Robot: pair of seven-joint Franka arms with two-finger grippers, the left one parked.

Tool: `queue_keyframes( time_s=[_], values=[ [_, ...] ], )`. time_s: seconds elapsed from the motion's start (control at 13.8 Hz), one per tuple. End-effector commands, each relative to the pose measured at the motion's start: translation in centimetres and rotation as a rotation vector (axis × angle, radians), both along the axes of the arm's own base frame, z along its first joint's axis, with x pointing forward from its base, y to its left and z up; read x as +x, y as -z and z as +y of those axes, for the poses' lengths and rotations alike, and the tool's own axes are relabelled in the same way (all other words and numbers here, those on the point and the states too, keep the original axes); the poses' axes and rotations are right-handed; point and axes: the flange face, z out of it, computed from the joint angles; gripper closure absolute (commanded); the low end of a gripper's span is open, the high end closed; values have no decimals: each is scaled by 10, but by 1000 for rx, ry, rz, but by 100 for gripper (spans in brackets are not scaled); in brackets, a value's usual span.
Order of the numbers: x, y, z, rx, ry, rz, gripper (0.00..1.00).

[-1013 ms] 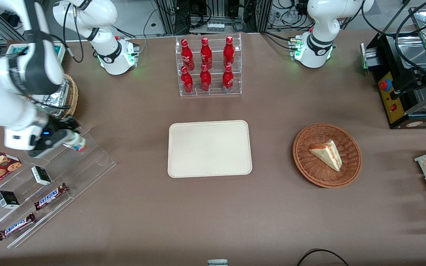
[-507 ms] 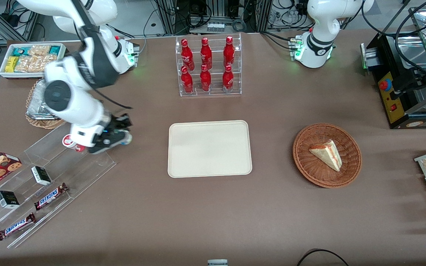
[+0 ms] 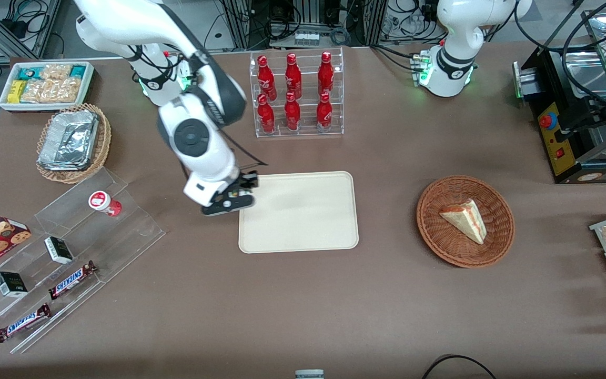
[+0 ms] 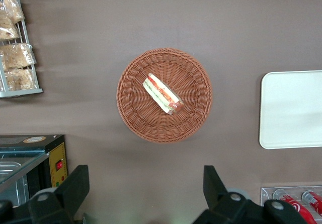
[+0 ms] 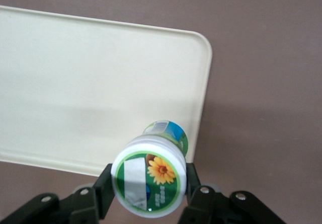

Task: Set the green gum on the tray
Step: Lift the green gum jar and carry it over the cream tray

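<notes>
While the green gum [image 5: 149, 176] sits clamped just under its flower-printed lid between the fingers of the right gripper [image 3: 235, 198], the bottle hangs over the cream tray's [image 3: 303, 231] edge nearest the working arm. Doing this step well likely means carrying it further in over the bare tray floor, lowering until the base rests flat, then letting go so it stays upright. Farther off, a red-lidded bottle [image 3: 104, 202] sits on the clear stepped stand [image 3: 124, 231], and cola bottles [image 3: 292, 95] fill their rack.
</notes>
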Motion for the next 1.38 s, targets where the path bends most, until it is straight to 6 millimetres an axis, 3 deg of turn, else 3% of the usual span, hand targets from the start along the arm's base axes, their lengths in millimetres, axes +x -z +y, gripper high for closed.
queue_keyframes(
  time_s=[0.0, 0.29, 0.43, 1.3],
  values=[
    [6, 15, 43, 43, 79, -29, 100],
    [2, 52, 76, 73, 157, -72, 100],
    [-9, 68, 97, 87, 153, -90, 100],
    [-3, 113, 98, 120, 216, -117, 100]
  ],
)
